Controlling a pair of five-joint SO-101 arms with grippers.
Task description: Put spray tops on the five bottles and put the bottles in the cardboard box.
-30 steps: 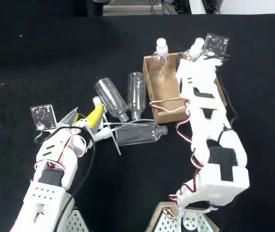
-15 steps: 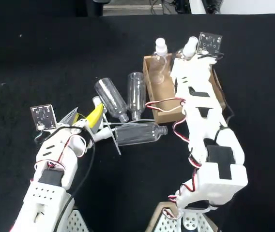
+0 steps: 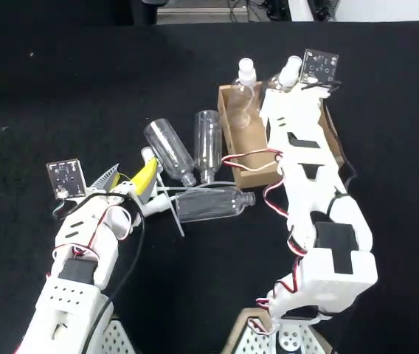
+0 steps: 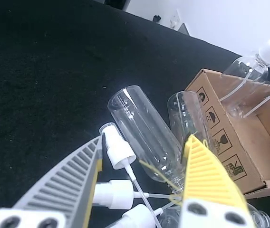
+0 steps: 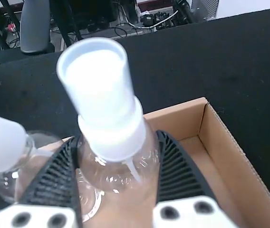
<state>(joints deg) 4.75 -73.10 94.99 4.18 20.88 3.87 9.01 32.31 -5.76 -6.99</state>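
Hovering over the cardboard box (image 3: 254, 151), right pincer (image 5: 117, 145) clasps a bottle (image 5: 107, 114); left pincer (image 4: 144, 140) gapes.

A: Light level?
B: Bright and even, coming from overhead. The black table (image 3: 62, 74) soaks it up, so hardly any shadows read on it in the high view.
A: Glare?
B: The right arm (image 3: 291, 110) has white shells that are close to blown out. The spray cap (image 5: 99, 95) in the right wrist view is washed out on top. There are thin bright streaks along the clear bottles (image 3: 170, 151).
A: Left wrist view?
B: The pale wall (image 4: 230, 19) at the back is clipped white. Can't judge edge distortion.
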